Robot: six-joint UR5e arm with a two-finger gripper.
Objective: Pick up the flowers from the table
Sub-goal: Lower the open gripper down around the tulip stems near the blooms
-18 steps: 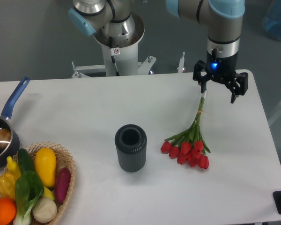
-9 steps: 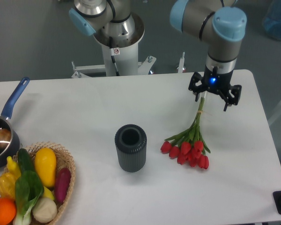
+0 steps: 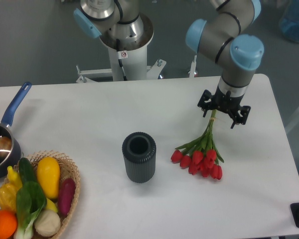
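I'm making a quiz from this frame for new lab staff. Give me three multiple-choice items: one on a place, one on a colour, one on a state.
1. Where is the tool?
A. over the flower stems
B. over the basket
C. inside the dark cup

2. What colour are the flowers?
A. yellow
B. red
C. white

3. How are the flowers?
A. standing in the cup
B. lifted in the air
C. lying on the table

Answers: 1 A, the tool sits at the stem ends. 2 B, the blooms are red. 3 C, they lie flat beside the cup.
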